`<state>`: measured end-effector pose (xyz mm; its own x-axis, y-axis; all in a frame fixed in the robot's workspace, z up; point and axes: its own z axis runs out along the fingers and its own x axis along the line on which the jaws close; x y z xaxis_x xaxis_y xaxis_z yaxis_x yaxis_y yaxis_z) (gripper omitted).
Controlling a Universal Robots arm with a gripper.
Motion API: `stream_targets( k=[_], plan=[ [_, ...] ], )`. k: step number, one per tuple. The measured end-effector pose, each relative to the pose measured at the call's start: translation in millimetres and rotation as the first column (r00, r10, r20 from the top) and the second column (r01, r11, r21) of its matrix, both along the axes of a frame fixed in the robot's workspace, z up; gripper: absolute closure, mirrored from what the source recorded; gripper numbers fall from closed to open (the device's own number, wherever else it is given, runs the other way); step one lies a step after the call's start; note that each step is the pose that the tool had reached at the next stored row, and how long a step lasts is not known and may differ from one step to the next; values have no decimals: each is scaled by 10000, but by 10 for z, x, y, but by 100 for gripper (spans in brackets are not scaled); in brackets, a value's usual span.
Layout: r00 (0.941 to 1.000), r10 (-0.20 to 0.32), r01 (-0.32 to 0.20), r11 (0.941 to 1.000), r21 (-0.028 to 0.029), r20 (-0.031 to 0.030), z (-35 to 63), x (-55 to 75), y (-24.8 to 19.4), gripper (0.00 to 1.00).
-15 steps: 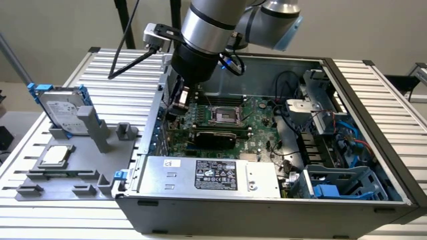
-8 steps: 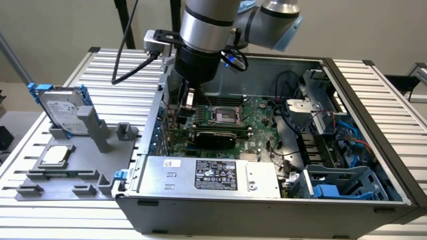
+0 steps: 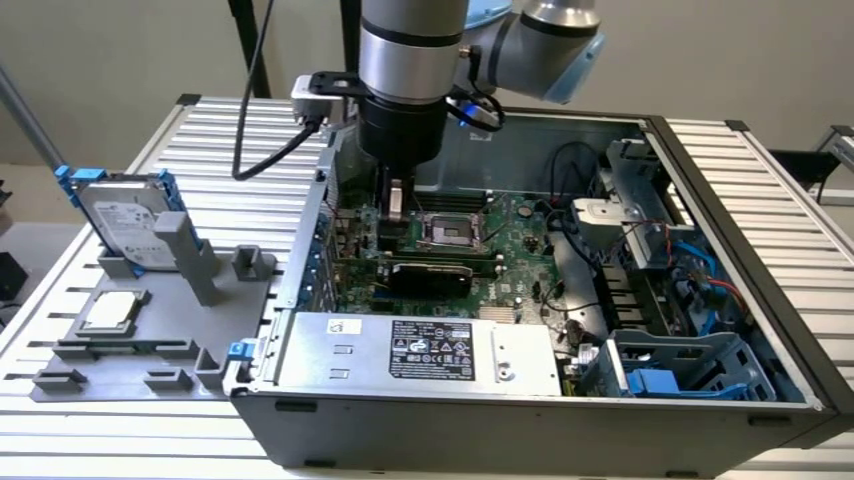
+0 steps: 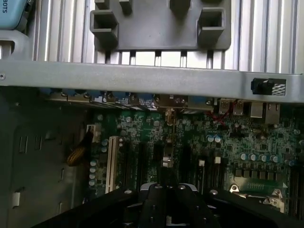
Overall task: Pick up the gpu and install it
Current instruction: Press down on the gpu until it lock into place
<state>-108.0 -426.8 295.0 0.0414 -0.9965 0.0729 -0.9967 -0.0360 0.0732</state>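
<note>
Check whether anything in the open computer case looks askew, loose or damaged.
Nothing stands out. The black gripper hangs over the green motherboard inside the grey metal computer case; nothing there looks visibly tilted, loose or broken.

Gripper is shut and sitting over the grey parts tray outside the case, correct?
No. The gripper is shut, but it is inside the open case, over the motherboard, not the grey parts tray. The exterior view shows this.

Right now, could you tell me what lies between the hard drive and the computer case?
In the exterior view, the grey fixture's two upright posts stand between hard drive and case.
</note>
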Motion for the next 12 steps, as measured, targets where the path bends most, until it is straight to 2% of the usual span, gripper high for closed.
stream_targets(
  k=[2,3,5,12],
  plan=[
    [9994,26,-26,10000,3,341,-1,10,-2,89],
    [9992,31,-32,10000,20,401,-1,24,-5,89],
    [9992,40,-41,10000,41,396,-1,33,-7,89],
    [9992,40,-41,10000,38,398,0,33,-7,89]
  ],
)
